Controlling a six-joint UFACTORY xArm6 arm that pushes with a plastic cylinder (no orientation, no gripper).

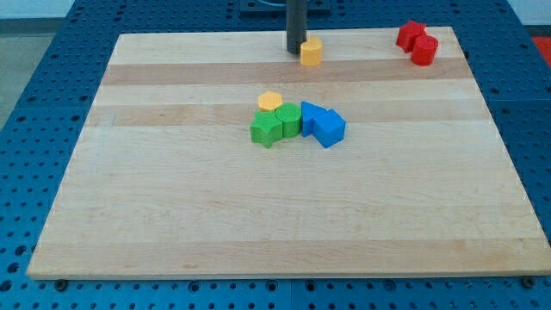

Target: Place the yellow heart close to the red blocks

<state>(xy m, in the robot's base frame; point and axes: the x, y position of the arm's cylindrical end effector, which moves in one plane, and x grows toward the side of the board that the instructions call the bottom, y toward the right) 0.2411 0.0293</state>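
- Yellow heart (311,52) is sitting near the board's top edge, a bit right of centre, w/ the rod's tip (295,50) right at its 9 o'clock, touching or as good as — can't tell which from here.
- The rod is just a bare stick, nothing to clench or release; it's holding nothing, only pressing alongside.
- Red blocks (417,41), two of them bunched together (shapes hard to make out), are lying at roughly 3 o'clock from the heart, well apart, up in the top right corner.
- That's the relation that counts: tip, heart and reds are lining up nearly straight, left to right, so I'd judge a push toward 3 o'clock is what's called for.
- Risk as I see it: heart is small and rounded, could be slipping off the tip sideways if the push is off-centre.
- Mid-board cluster: second yellow block (270,102), two green blocks (277,125), two blue blocks (323,123), all packed touching, well clear at approx 6 o'clock from the heart.
- No containers here; just the wooden board (172,215).
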